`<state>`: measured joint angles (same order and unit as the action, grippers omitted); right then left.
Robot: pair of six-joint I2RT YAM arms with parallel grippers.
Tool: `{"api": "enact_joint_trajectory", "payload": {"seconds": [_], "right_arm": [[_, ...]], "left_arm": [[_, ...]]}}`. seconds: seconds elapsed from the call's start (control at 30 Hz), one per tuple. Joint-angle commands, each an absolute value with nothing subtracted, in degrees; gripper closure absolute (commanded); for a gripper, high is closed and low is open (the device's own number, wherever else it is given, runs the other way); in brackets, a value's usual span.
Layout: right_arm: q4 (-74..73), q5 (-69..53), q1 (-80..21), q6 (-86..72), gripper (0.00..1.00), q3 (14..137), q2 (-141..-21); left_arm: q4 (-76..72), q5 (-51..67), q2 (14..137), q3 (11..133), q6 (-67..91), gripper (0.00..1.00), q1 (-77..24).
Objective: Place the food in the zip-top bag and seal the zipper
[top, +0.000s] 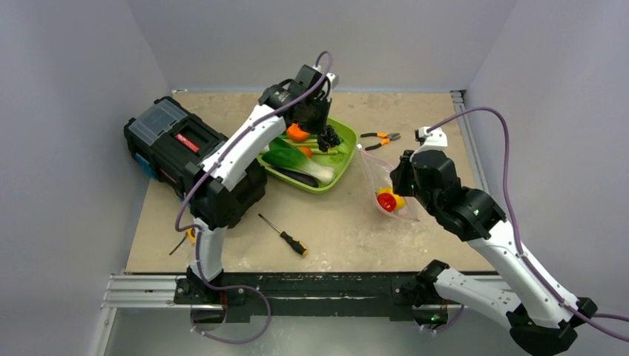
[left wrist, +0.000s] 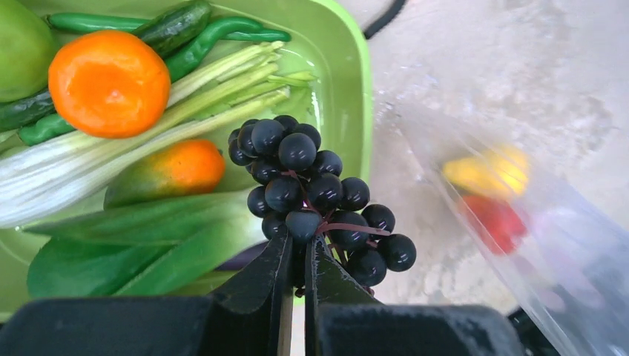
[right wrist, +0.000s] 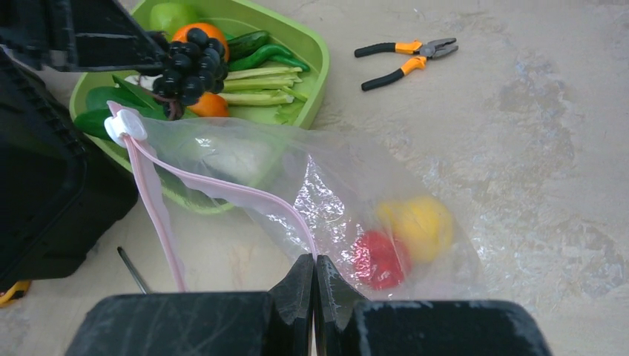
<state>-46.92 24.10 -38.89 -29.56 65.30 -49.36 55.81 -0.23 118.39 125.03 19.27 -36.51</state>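
Observation:
My left gripper (left wrist: 297, 248) is shut on the stem of the dark grapes (left wrist: 311, 193), which hang just above the right rim of the lime-green tray (left wrist: 348, 89). An orange (left wrist: 109, 83), bok choy (left wrist: 111, 159) and green pods (left wrist: 215, 37) lie in the tray. My right gripper (right wrist: 314, 259) is shut on the zip-top bag (right wrist: 334, 200) at its pink zipper (right wrist: 222, 185) and holds the mouth open toward the tray. The white slider (right wrist: 124, 126) sits at the zipper's far end. A yellow lemon (right wrist: 419, 226) and a red pepper (right wrist: 378, 258) lie inside the bag.
A black toolbox (top: 178, 144) stands left of the tray, partly under the left arm. A screwdriver (top: 285, 236) lies near the table's front middle. Orange-handled pliers (top: 380, 139) lie behind the bag. Walls close in the table on three sides.

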Motion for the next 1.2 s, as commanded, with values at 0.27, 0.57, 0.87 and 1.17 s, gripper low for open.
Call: {"api": "enact_joint_trajectory", "payload": {"seconds": [0.27,0.57,0.87,1.17], "right_arm": [[-37.88,23.31,-39.02,-27.69,1.00,66.91,-53.04],[-34.89,21.25,-39.00,-27.88,1.00,67.36,-56.02],[-34.54,20.75,-39.02,-28.67,1.00,66.69,-55.56],[-34.83,20.41,-39.02,-29.18,1.00,67.28,-54.52]], "left_arm": [[66.63,18.06,98.13,127.59,26.69,1.00,-35.42],[63.76,36.91,89.37,120.91,38.34,1.00,-35.50],[34.90,46.47,82.16,106.86,58.24,1.00,-37.75],[29.64,47.32,88.14,105.79,63.29,1.00,-42.01]]}}
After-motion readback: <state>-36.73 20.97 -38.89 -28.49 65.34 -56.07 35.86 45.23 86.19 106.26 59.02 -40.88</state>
